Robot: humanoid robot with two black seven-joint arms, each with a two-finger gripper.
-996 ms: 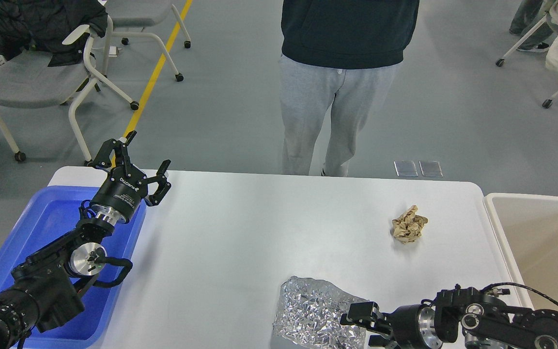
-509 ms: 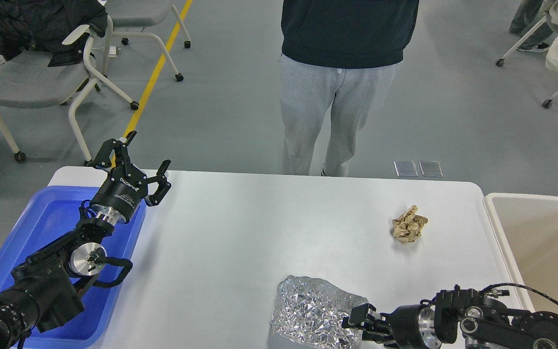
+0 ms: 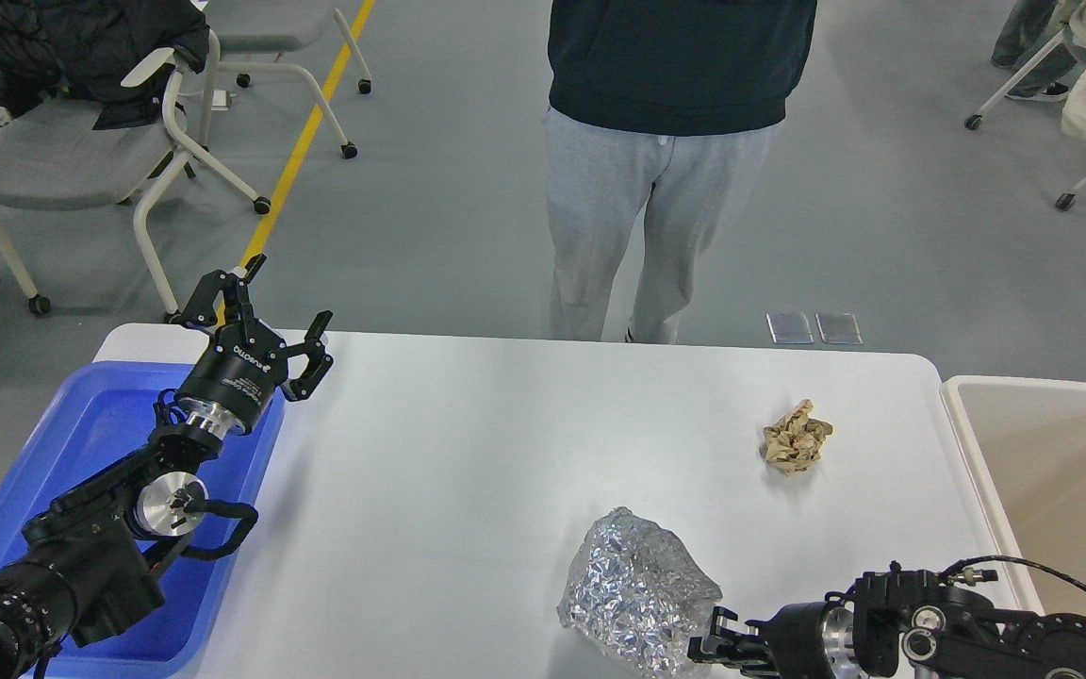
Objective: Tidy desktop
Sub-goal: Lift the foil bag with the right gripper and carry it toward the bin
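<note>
The white desktop [image 3: 468, 453] holds a crumpled silver foil lump [image 3: 637, 589] near its front edge and a crumpled brown paper ball [image 3: 796, 437] to the right. My right gripper [image 3: 711, 647] comes in low from the right and is closed on the foil's lower right edge; the foil stands tilted up. My left gripper [image 3: 288, 294] is open and empty, raised over the table's far left corner above the blue tray [image 3: 81, 434].
A beige bin [image 3: 1052, 453] stands off the table's right end. A person [image 3: 666, 189] stands just behind the far edge. Wheeled chairs [image 3: 81, 151] are on the floor at the back left and back right.
My right gripper has drawn back towards me and slightly right, and the foil has come with it, bunching up from flat to a tilted, upright lump. My left arm has not moved.
</note>
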